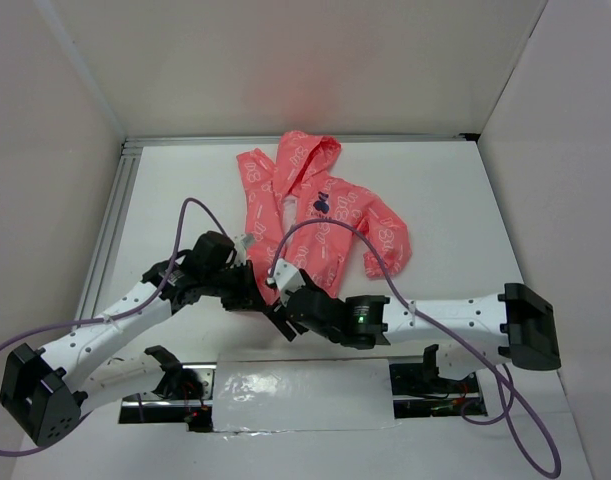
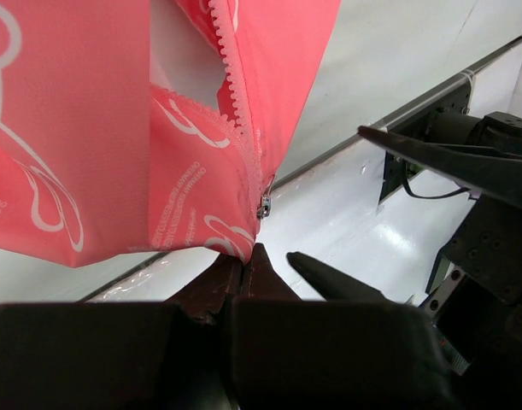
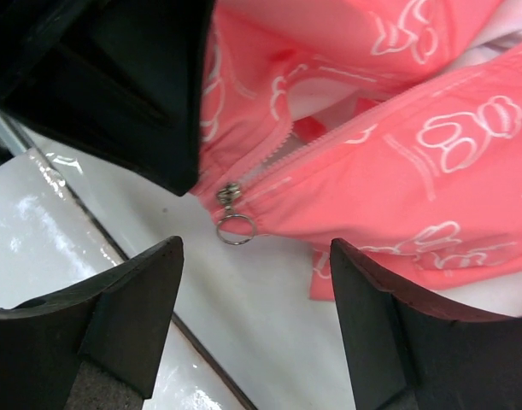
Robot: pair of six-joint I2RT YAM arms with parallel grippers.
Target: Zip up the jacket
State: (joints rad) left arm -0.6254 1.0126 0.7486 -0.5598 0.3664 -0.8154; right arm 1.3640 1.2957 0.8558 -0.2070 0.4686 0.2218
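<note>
The coral-pink jacket (image 1: 320, 215) with a pale printed pattern lies flat at the back middle of the white table, hood away from me, front unzipped. My left gripper (image 1: 255, 288) is shut on the jacket's bottom hem, and the left wrist view shows the pinch (image 2: 246, 254) just below the zipper slider (image 2: 263, 205). My right gripper (image 1: 283, 315) is open and empty just near of the hem. In the right wrist view its gap (image 3: 256, 256) lies below the slider's ring pull (image 3: 236, 227), not touching it. The open zipper teeth (image 2: 233, 85) run up from the slider.
A dark slot with a shiny taped plate (image 1: 295, 395) runs along the table's near edge below the grippers. Purple cables (image 1: 200, 205) loop above both arms. White walls close in the left, back and right. The jacket's right sleeve (image 1: 385, 240) spreads toward the right.
</note>
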